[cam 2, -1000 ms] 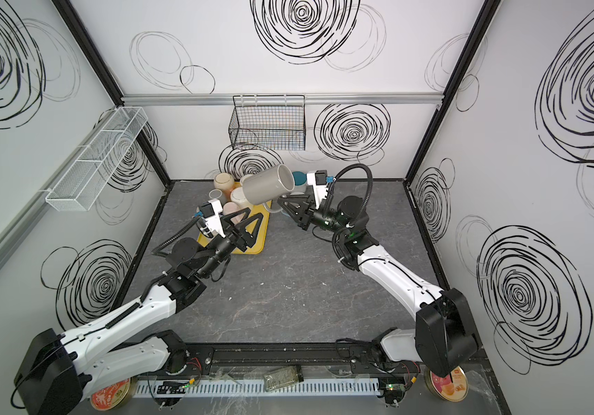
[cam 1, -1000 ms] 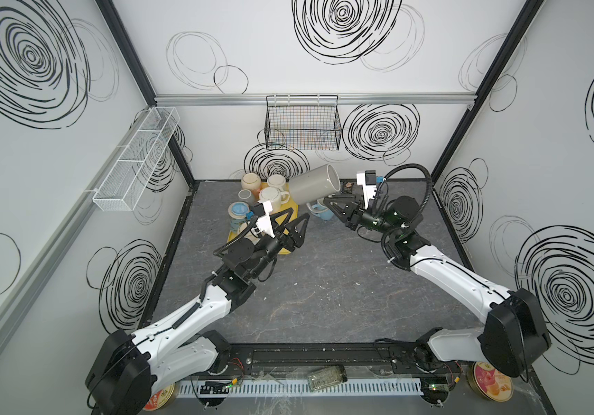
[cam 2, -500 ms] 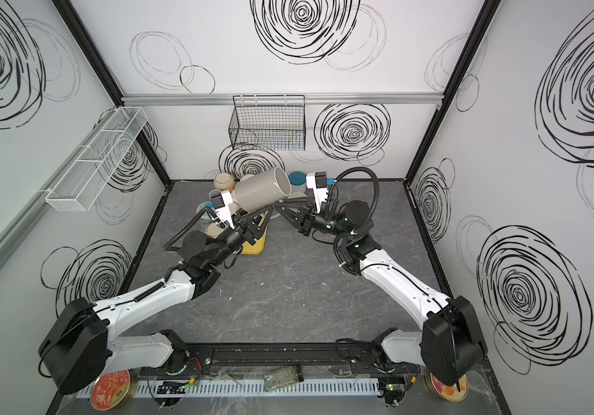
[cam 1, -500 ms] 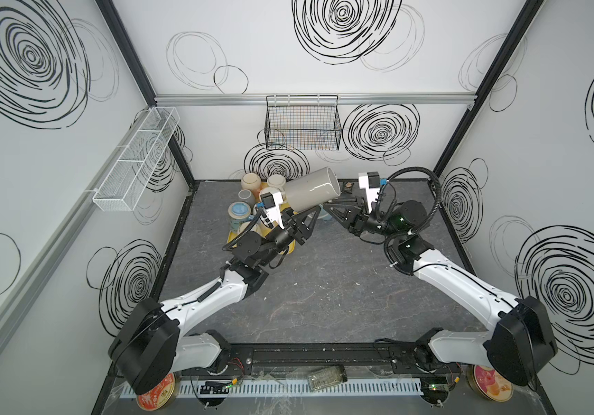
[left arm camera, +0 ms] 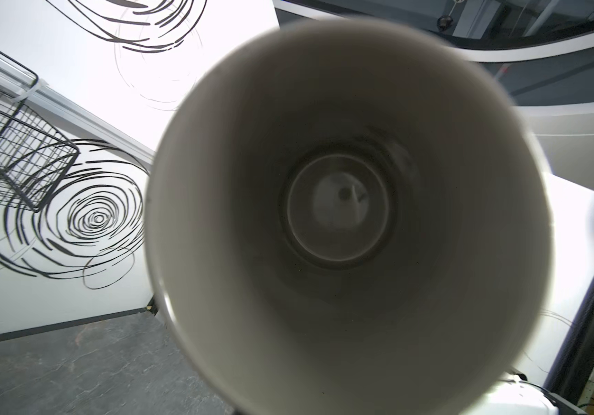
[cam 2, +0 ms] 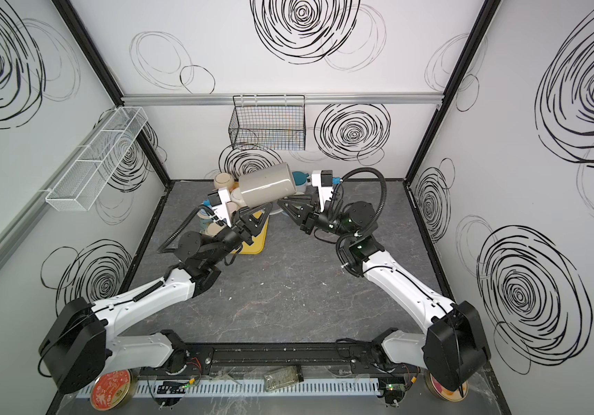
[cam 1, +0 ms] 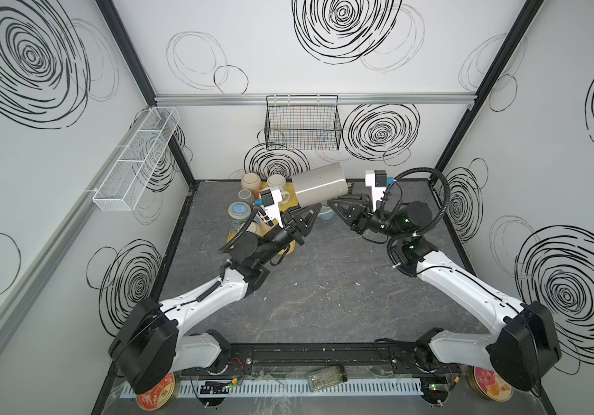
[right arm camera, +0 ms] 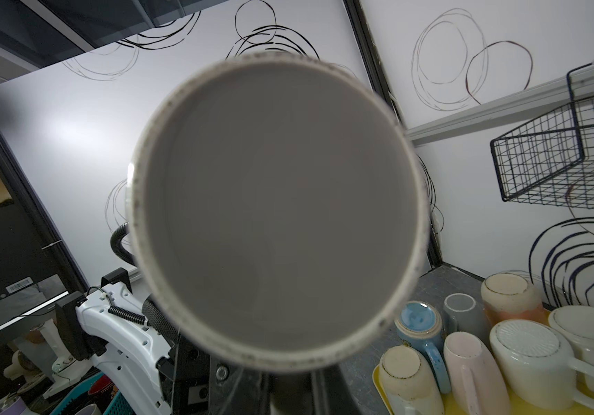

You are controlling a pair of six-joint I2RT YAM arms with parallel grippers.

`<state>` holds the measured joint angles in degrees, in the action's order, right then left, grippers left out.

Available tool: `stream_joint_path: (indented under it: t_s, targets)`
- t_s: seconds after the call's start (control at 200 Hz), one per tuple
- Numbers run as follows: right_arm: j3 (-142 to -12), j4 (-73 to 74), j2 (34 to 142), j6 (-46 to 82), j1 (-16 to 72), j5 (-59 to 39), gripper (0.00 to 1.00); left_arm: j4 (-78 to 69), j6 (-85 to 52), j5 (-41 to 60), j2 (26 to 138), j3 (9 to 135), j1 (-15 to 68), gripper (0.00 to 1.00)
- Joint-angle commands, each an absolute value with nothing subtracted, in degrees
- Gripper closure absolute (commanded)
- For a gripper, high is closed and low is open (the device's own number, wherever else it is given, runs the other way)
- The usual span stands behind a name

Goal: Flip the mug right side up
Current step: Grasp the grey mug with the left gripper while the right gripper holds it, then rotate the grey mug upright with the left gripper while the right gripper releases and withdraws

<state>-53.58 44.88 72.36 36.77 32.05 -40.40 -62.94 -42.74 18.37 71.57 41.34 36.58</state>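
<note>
Blocking both wrist views: mug (left arm camera: 342, 222) (sideways, aloft).

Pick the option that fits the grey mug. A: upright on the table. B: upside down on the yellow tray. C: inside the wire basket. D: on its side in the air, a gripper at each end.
D: in a top view the grey mug lies sideways in mid-air between the left gripper and the right gripper.
</note>
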Motion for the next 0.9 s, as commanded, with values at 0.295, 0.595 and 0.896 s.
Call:
stream_joint_path:
  t_s: [0.295,0.595,0.896]
  targets:
    - [-55.3,27.0,70.0,27.5,32.3,-28.0,0.42,-50.4,-30.6,12.2,65.2,42.4,37.2,1.0]
    - [-55.6,13.9,67.3,19.3,32.2,-20.2,0.4,-37.2,-21.4,9.5,67.4,45.4,37.0,1.0]
    - [-55.7,4.9,65.9,15.9,30.5,-11.7,0.39,-20.6,-9.4,8.1,73.4,52.3,37.2,1.0]
